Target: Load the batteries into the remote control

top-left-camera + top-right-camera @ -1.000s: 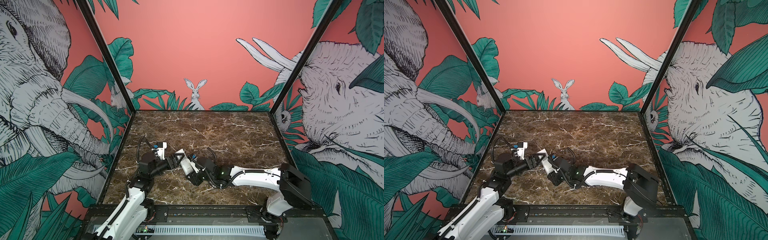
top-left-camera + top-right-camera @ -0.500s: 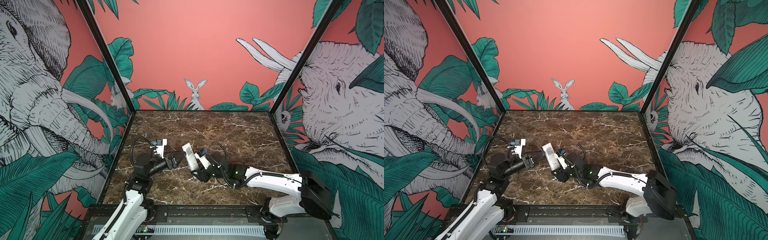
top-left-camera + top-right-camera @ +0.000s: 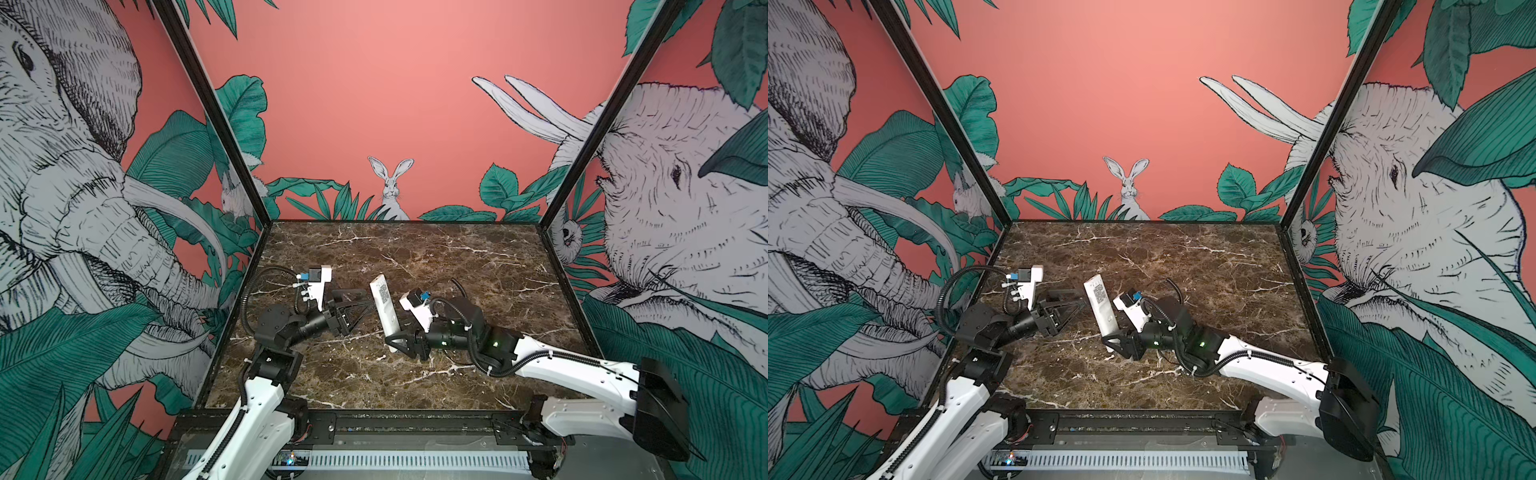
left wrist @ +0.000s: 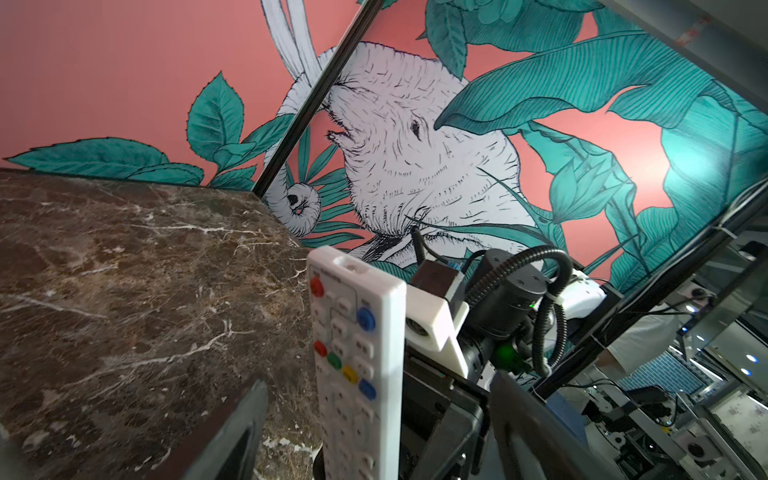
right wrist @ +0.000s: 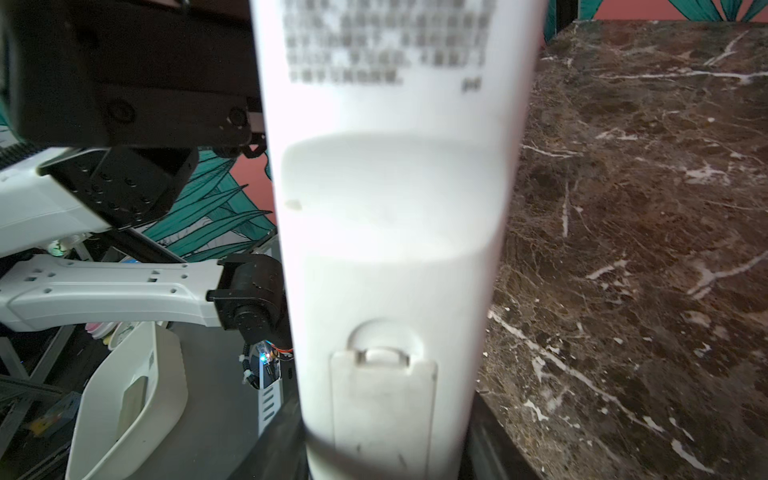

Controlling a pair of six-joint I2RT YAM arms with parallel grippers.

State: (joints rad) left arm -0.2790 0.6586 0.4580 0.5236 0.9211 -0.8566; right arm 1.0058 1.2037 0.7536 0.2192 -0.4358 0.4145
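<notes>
- Remote control (image 3: 384, 307): clamped near its lower end in the right hand (image 3: 397, 338). It stands nearly upright with a slight lean, over the front-middle of the bench (image 3: 457, 266). Whether its lower tip touches the bench cannot be told.
- Left hand (image 3: 361, 305): jaws apart, holding nothing, tips just beside the button face. Contact cannot be confirmed.
- Handling (judgement): rigid, light plastic shell. It is smooth, so it may pivot in a single end grip, and its length gives leverage against that grip.
- Recommended hold (judgement): across the narrow side edges at mid-body, clear of the battery cover (image 5: 382, 399) and the buttons. The present grip sits at the cover end and may obstruct its removal.
- Right wrist view: plain back, closed cover with latch tab (image 5: 382, 355), blurred printed label (image 5: 386, 41), white bin (image 5: 124, 399) beyond the bench edge.
- Left wrist view only: coloured buttons (image 4: 345, 370) and the left fingers (image 4: 237, 432) flanking the remote control.
- Both top views: posture of both arms, with cover detail too small to read.
- Batteries: not visible in any view.
</notes>
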